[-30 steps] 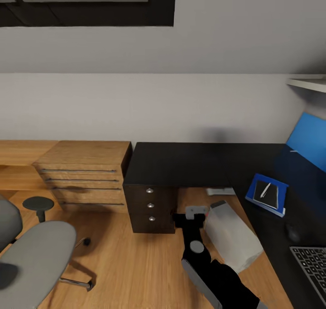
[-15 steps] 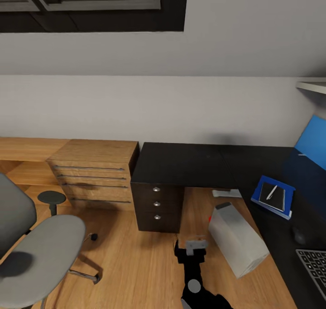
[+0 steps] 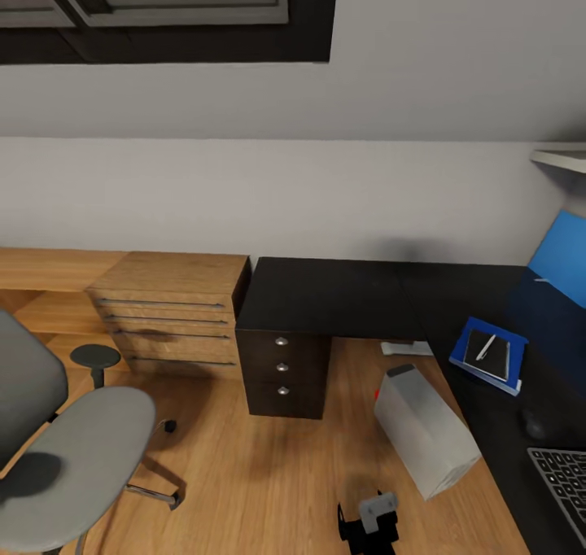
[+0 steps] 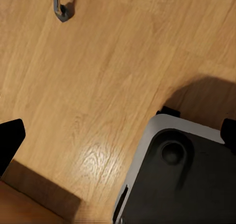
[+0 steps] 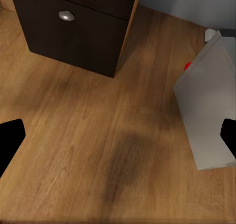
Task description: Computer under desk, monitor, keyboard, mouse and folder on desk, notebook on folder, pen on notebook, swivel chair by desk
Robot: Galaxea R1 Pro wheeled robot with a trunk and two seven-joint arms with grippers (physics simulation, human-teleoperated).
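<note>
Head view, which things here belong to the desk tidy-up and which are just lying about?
Job:
glossy black L-shaped desk
silver-grey computer tower
bright blue folder
dark notebook
thin white pen
small black mouse
dark-keyed keyboard
grey swivel chair

Lying about:
light wooden chest of drawers

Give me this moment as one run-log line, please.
stack: pen on notebook on folder, on desk | computer: floor | swivel chair: apart from desk | right gripper: low
</note>
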